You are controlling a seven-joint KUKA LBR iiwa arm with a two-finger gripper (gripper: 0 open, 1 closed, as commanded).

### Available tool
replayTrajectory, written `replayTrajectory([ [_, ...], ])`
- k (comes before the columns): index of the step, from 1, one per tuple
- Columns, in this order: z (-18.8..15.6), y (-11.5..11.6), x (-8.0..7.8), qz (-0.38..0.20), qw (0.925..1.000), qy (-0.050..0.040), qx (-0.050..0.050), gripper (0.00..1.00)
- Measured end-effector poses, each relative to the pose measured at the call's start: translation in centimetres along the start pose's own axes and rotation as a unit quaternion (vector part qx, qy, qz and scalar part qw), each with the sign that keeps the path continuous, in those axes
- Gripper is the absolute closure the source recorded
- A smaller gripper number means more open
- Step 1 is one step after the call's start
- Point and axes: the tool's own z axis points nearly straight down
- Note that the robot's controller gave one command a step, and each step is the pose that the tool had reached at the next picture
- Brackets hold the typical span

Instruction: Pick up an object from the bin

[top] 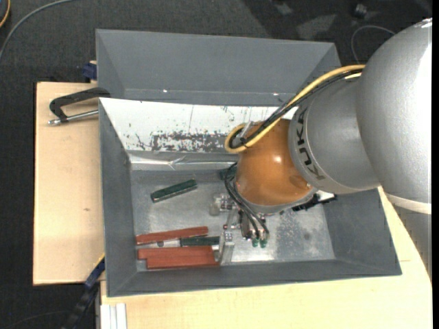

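Observation:
My gripper (228, 242) hangs low in the bin's front middle, under the arm's orange cover. Its metal tip is at the right end of a flat red-brown block (177, 258) that lies along the front wall; whether it touches the block I cannot tell. Just behind that block lies a thinner red-brown stick (161, 238), with a dark green pen-like piece (195, 240) beside its right end. A dark green bar (173, 190) lies apart on the bin floor, to the back left of the gripper.
The arm and its orange cover hang over the right half of the bin floor and hide what lies under them. Bare floor shows at the front right. The bin's sloped walls stand close on all sides.

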Motion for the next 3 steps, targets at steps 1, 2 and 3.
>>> replayTrajectory([
  [1,-0.4,0.0,-0.2,0.000,1.0000,-0.0031,-0.001,1.00],
  [2,-11.9,0.4,-3.8,-0.007,0.9999,-0.0095,-0.002,1.00],
  [3,-20.8,-0.7,-6.1,-0.008,0.9999,-0.0105,-0.001,1.00],
])
